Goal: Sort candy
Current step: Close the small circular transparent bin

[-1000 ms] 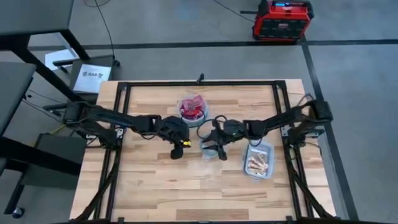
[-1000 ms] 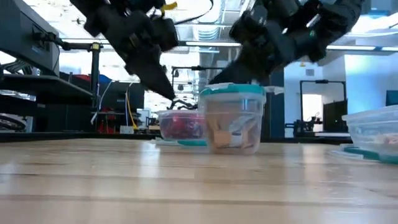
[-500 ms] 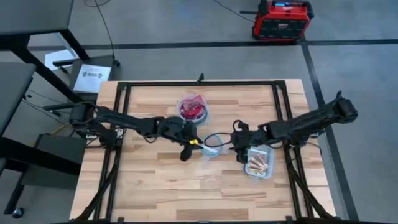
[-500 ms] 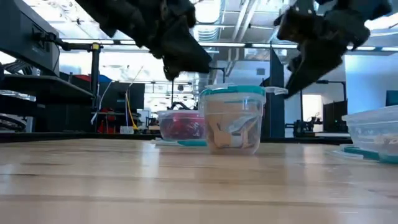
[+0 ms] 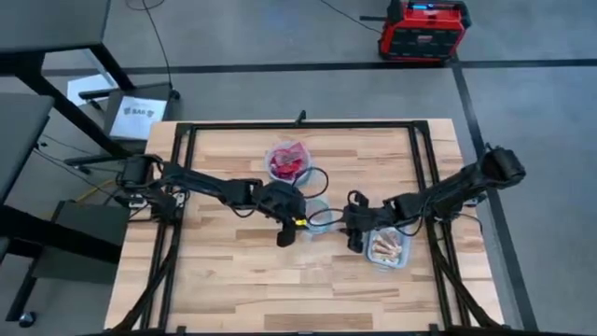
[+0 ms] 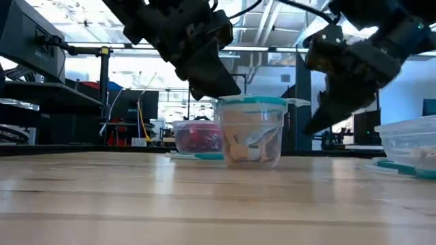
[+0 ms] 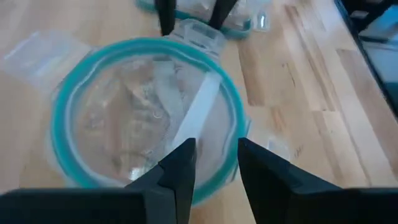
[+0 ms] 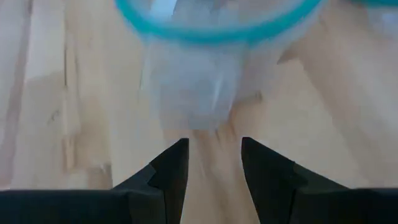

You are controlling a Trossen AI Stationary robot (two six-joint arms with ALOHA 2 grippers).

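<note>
A wooden surface [image 5: 233, 271] with a black frame stands on a grey floor, with a red box [image 5: 424, 30] on the floor beyond the far edge. Near the middle of the surface stands a clear bowl [image 5: 316, 218] with a bluish rim, holding tan-orange candy [image 6: 251, 145]. Behind it, toward the far edge, a second bowl [image 5: 290, 163] holds red candy [image 5: 288, 166]. Toward the right edge, just beside the middle bowl, lies a clear tub [image 5: 389, 246] with orange candy [image 5: 387, 247] in it. The left hand [image 5: 285, 233] hangs over the near-left rim of the middle bowl; in the left wrist view its fingers [image 7: 179, 168] stand a little apart above the rim with nothing between them. The right hand [image 5: 355, 240] hangs between the middle bowl and the tub, close to the tub's left side; in the right wrist view its fingers [image 8: 173, 165] are parted with bare wood between them and the bowl just ahead, and they hold nothing. In the low view both hands sit above the surface, one on each side of the middle bowl.
</note>
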